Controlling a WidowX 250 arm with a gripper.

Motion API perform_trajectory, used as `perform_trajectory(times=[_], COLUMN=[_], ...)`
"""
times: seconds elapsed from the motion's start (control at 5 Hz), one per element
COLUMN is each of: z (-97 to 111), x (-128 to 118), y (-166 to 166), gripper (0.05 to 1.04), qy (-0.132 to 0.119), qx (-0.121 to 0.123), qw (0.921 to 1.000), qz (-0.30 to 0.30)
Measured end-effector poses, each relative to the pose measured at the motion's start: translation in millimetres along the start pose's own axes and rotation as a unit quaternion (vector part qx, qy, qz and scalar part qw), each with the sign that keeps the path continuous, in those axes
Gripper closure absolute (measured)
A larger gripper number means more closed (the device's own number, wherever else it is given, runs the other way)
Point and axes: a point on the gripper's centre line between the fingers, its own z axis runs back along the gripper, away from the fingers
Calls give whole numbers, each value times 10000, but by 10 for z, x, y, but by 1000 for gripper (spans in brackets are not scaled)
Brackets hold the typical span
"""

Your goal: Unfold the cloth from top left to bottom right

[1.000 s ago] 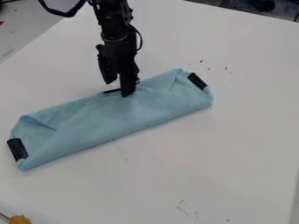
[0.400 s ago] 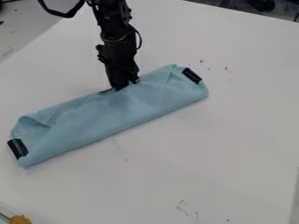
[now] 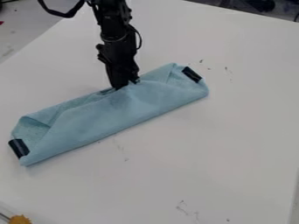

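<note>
Well off to the left of my jaws and lower in the view, a black strip (image 3: 19, 148) sits across the left end of the light blue cloth (image 3: 111, 118). Lower still on that side, near the bottom corner, is a yellow-orange object (image 3: 20, 219) with a thin rod on its left. Coming back toward my jaws, the cloth's left end shows a slanting fold, and a loose layer runs along the long upper edge right up to me. The cloth lies folded as a long band, slanting from lower left to upper right, partly under my tips. My gripper (image 3: 124, 85) points down at the middle of that upper edge, jaws drawn together with a pinch of the cloth between them, and small creases spread out from where I grip. To the right of my jaws and slightly higher, a second black strip (image 3: 191, 74) crosses the right end. Just beyond it, small dark marks (image 3: 228, 70) dot the white table (image 3: 227, 144); more marks are well below me, toward the lower right.
</note>
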Motion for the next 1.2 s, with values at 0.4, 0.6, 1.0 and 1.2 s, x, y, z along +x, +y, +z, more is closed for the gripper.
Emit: perform_trajectory(times=[0.4,0.6,1.0,1.2], z=[598,639,550,442], x=[128,66,-90,-185], y=[-278,-479,-882,-1085], gripper=[1029,1029,1029,1029], qy=[151,182,141,164], qx=[906,834,-86,-377], qw=[9932,9951,9997,9988], qz=[-715,-507,158,251])
